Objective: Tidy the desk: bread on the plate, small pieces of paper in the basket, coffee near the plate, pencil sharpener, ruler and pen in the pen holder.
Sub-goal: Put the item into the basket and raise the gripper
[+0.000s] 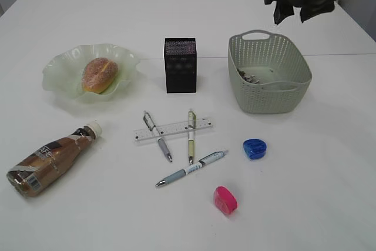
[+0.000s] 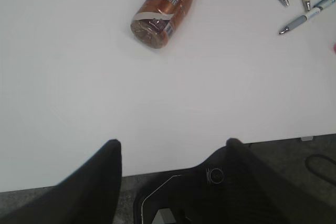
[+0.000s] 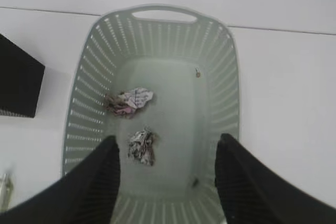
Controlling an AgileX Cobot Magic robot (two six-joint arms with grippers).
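Observation:
The bread (image 1: 100,74) lies on the green plate (image 1: 61,72). Two small pieces of paper (image 3: 131,99) (image 3: 142,146) rest on the floor of the basket (image 3: 92,77). High above it, my right gripper (image 3: 167,142) hangs open and empty. On its side at the desk's front left lies the coffee (image 1: 50,160). The ruler (image 1: 173,130) and three pens (image 1: 192,168) lie in front of the black pen holder (image 1: 180,64). A blue pencil sharpener (image 1: 255,149) and a pink one (image 1: 225,199) sit to the right. Over the near desk edge my left gripper (image 2: 172,142) is open and holds nothing.
The basket (image 1: 267,101) stands at the right of the desk (image 1: 305,192), with the pen holder about a hand's width to its left. Two of the pens cross the ruler. The coffee (image 2: 165,4) is well ahead of my left gripper.

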